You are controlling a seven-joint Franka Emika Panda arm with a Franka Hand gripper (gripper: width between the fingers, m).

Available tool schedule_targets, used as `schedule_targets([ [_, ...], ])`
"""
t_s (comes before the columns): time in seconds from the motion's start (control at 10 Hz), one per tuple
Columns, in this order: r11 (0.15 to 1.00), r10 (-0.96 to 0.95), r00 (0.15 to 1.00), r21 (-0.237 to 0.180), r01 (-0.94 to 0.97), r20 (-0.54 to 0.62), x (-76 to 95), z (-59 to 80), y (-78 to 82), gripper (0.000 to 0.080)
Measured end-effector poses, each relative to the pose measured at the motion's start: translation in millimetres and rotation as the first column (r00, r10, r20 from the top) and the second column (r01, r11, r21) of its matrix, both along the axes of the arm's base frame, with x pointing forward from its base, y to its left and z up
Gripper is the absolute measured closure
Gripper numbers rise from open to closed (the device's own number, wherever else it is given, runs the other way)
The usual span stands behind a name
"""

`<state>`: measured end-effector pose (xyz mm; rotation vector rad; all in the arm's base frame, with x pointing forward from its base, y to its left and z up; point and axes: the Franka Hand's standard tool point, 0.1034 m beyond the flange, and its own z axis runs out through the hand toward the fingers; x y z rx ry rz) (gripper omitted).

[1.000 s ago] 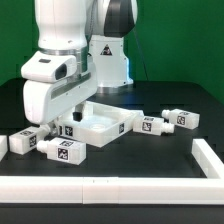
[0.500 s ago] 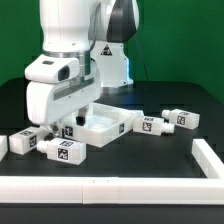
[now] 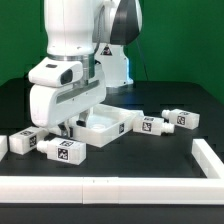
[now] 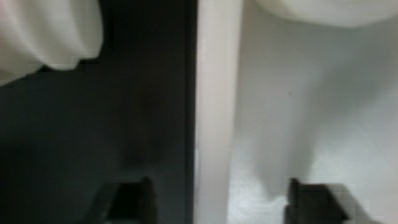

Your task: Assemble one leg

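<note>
White legs, four; one panel

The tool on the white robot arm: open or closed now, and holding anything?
Tool: open, holding nothing; its dark fingertips stand either side of the large white panel's raised rim.

Black table; on it tagged legs, rimmed panel, white rail

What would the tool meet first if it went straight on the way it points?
Probably the panel's rim: in the wrist view it runs between the fingers of the open tool. How far off it lies is unclear.
</note>
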<state>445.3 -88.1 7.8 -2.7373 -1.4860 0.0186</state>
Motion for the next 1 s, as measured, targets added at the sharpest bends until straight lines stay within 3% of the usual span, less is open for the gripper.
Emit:
schedule_targets([
  [0.1, 1.0, 0.0, 1.0, 0.0, 0.0, 0.0, 0.0, 0.0, 0.0, 0.0591],
  [0.2, 1.0, 0.0, 1.0, 0.0, 0.0, 0.0, 0.0, 0.0, 0.1, 0.0718],
  [0.3, 1.0, 0.0, 1.0, 0.0, 0.0, 0.0, 0.0, -0.1, -0.1, 0.0746],
  [0.5, 1.0, 0.004, 1.0, 0.0, -0.004, 0.0, -0.4, 0.0, -2.0, 0.0746],
  [0.7, 1.0, -0.021, 1.0, -0.005, 0.021, -0.011, -4.8, 6.5, -15.4, 0.0746],
  [0.8, 0.997, -0.076, 0.997, -0.011, 0.076, -0.028, -4.8, 24.6, -16.3, 0.0746],
  [0.9, 0.988, -0.154, 0.988, -0.024, 0.153, -0.026, 1.2, 48.0, -9.6, 0.0745],
  [1.0, 0.978, -0.209, 0.977, -0.033, 0.208, -0.041, 7.5, 61.3, 0.8, 0.0745],
])
